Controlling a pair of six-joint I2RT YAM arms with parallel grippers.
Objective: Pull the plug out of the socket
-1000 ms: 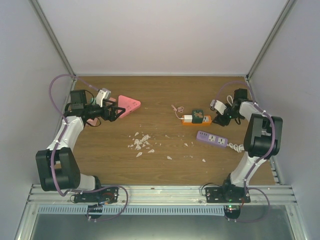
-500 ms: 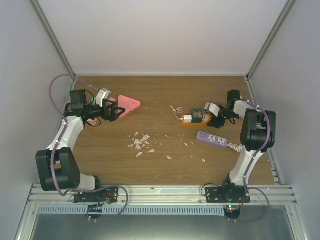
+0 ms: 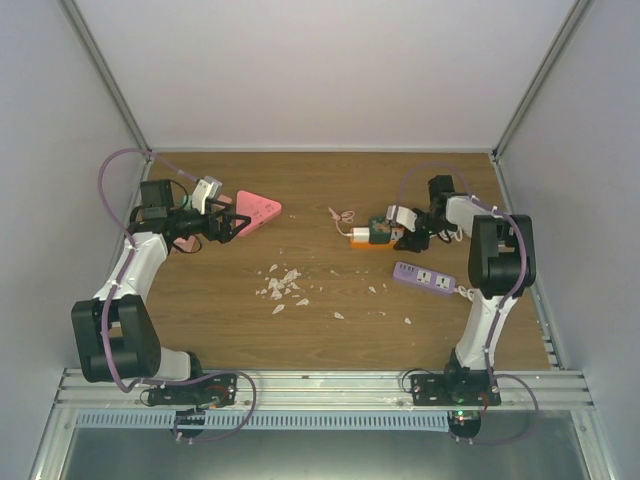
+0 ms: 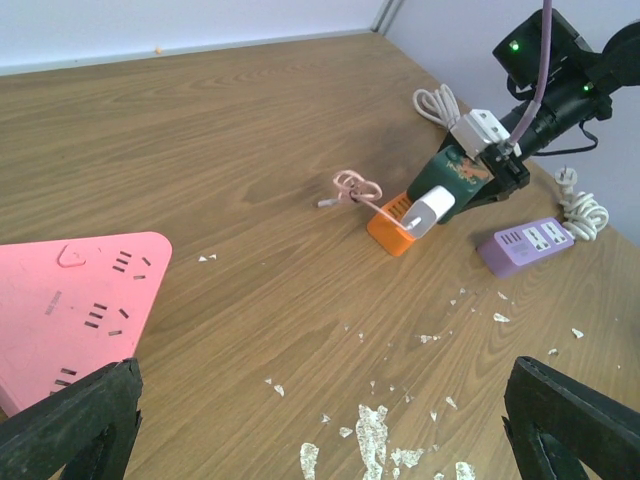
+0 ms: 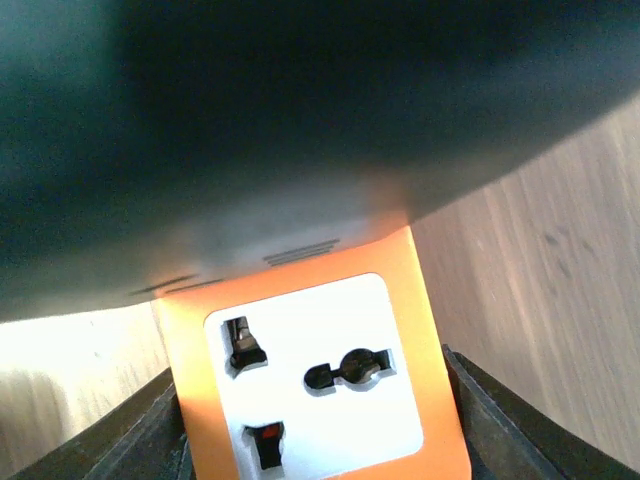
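Top external: socket (image 3: 366, 241), orange, lies on counter (image 3: 330, 180) right of centre, toward far side. Green plug (image 3: 380, 229) & white plug (image 3: 358, 236) sit in it. Pink cord (image 3: 343, 215) curls just beside it, far-left. Right arm (image 3: 497, 262) reaches left to socket's right end. Purple strip (image 3: 425, 276) lies nearer, apart from socket. Left arm (image 3: 130, 270) is far left, left jaws just beside pink triangular strip (image 3: 258, 208). Crumbs (image 3: 283, 284) mid-counter.

Left wrist: left jaws wide, nothing btwn them. Pink strip at left edge, socket well apart to right. Green plug stands tilted on socket; white plug at the end closer to this cam. White cord (image 4: 580, 205) trails from purple strip.

Right wrist: right jaws hold socket, one against each side, touching. White outlet panel shows; dark blur above it, too close to tell.
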